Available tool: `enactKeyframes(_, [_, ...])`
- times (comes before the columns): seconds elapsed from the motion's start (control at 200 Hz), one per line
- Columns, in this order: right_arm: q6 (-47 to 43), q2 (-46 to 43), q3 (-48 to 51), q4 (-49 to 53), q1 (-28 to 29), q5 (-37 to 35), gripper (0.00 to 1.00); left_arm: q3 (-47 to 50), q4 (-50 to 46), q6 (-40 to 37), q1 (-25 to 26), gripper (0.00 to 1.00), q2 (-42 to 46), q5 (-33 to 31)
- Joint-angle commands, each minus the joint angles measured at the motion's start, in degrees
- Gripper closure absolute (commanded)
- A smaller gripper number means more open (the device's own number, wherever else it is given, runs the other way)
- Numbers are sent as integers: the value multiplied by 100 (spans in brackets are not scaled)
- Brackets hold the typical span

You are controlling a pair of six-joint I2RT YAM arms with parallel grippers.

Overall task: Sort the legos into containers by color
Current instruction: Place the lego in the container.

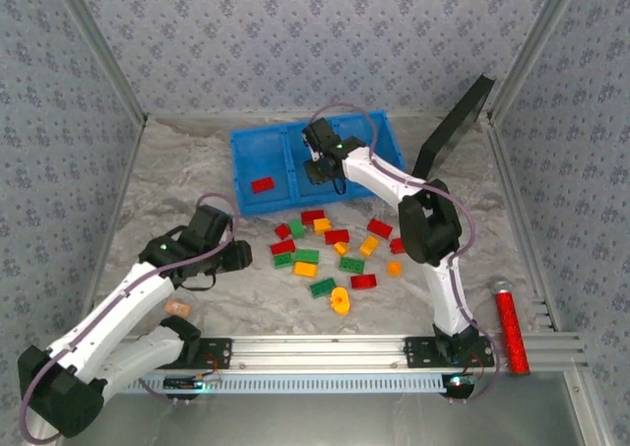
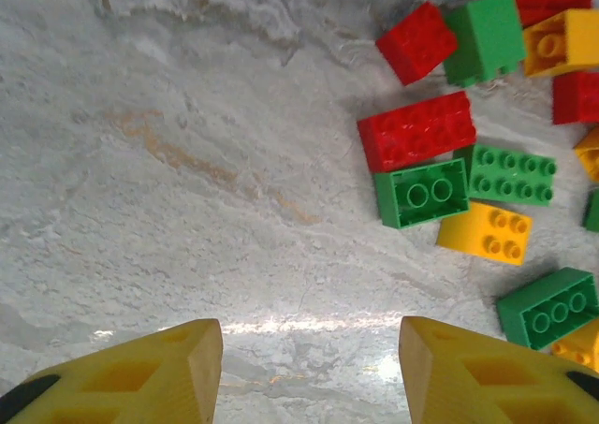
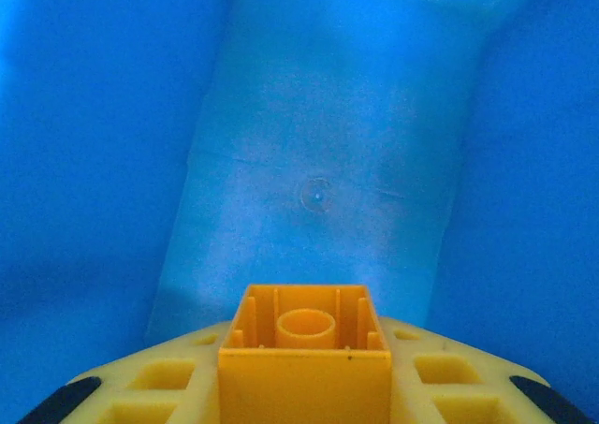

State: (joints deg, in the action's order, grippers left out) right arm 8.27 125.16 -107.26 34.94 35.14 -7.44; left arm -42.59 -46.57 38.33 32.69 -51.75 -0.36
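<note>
The blue three-compartment bin (image 1: 241,170) stands at the back of the table, with one red brick (image 1: 262,184) in its left compartment. My right gripper (image 1: 320,160) hangs over the middle compartment, shut on an orange brick (image 3: 304,349) whose hollow underside faces up, above the bare blue bin floor (image 3: 318,162). Several red, green and orange legos (image 1: 335,254) lie scattered in front of the bin. My left gripper (image 1: 236,256) is open just left of that pile, above bare table. In the left wrist view a red brick (image 2: 416,130) and a green brick (image 2: 421,192) lie ahead and to the right of my left gripper (image 2: 311,349).
A black flat panel (image 1: 453,126) leans at the back right corner. A red cylinder (image 1: 510,330) lies at the right by the aluminium rail (image 1: 325,350). A small pinkish object (image 1: 177,309) sits near the left arm's base. Patterned walls close in three sides.
</note>
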Motion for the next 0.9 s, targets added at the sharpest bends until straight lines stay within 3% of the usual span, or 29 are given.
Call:
enactKeyframes(0.0, [-60,236,-351,101,-33,223,62,146,318,403,117,46,-114,41])
enactKeyframes(0.335, [-58,415,-384,92,-43,340,54,299,936,616,382,41,-606,-205])
enactKeyframes(0.615, [-34,-276,120,-3,47,395,50,-339,1317,468,459,35,-1703,-408])
enactKeyframes(0.895, [51,-1644,1462,-278,165,293,49,-1165,1389,-819,655,35,-2884,-628])
